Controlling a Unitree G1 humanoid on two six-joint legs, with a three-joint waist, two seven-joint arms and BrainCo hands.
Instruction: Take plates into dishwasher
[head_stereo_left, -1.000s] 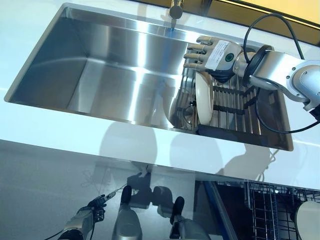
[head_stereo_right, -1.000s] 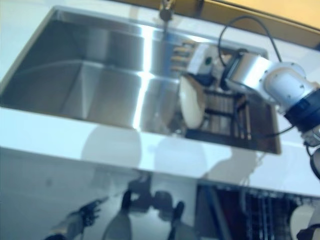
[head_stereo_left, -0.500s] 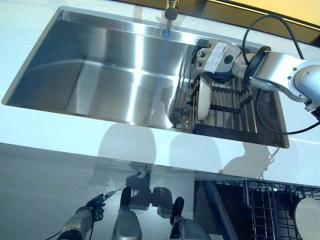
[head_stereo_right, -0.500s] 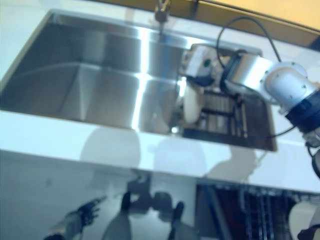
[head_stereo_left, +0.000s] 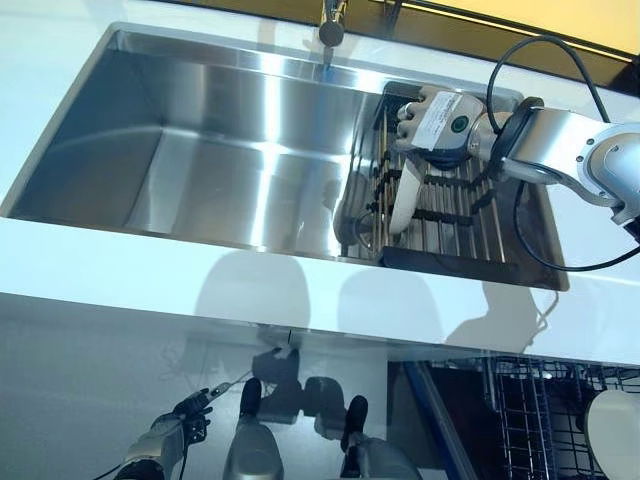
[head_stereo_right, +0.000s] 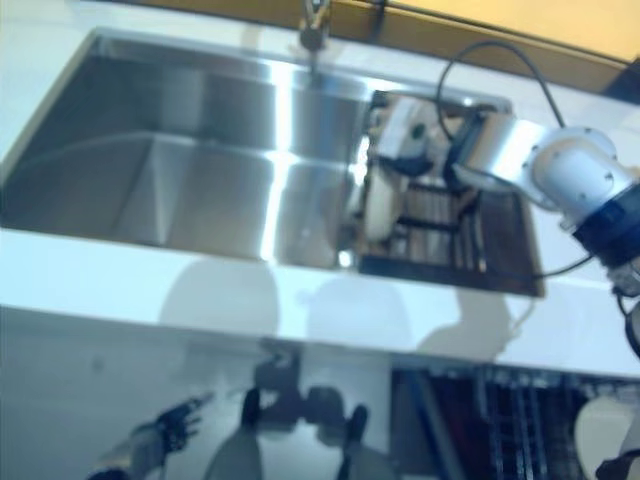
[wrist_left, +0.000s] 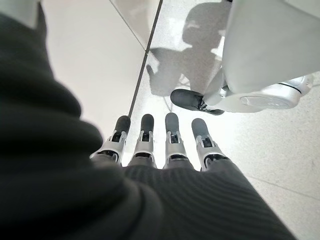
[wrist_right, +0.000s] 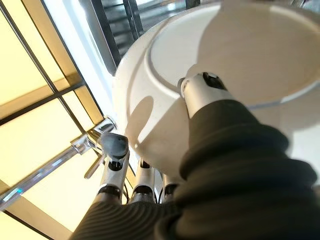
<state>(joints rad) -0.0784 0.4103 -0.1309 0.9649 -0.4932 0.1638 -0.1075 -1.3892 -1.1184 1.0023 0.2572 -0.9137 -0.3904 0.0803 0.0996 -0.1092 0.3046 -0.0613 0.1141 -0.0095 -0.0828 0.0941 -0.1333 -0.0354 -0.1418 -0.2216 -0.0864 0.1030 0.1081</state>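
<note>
A white plate (head_stereo_left: 403, 203) stands on edge in the wire drying rack (head_stereo_left: 470, 215) at the right end of the sink. My right hand (head_stereo_left: 435, 118) is at the plate's top rim. In the right wrist view the thumb (wrist_right: 200, 90) presses the plate's face (wrist_right: 250, 60) and the fingers (wrist_right: 115, 150) curl behind its rim. My left hand (head_stereo_left: 165, 440) hangs low at the bottom left, far from the sink, with its fingers (wrist_left: 165, 145) straight and holding nothing.
The steel sink basin (head_stereo_left: 200, 150) lies left of the rack, with a faucet (head_stereo_left: 330, 30) at its back edge. A white counter (head_stereo_left: 150, 270) runs along the front. The open dishwasher rack (head_stereo_left: 520, 410) at the bottom right holds another white plate (head_stereo_left: 612, 428).
My right hand has gone from straight fingers to closed on the plate's top rim. The plate has turned from a slant to nearly edge-on. The left hand has not moved.
</note>
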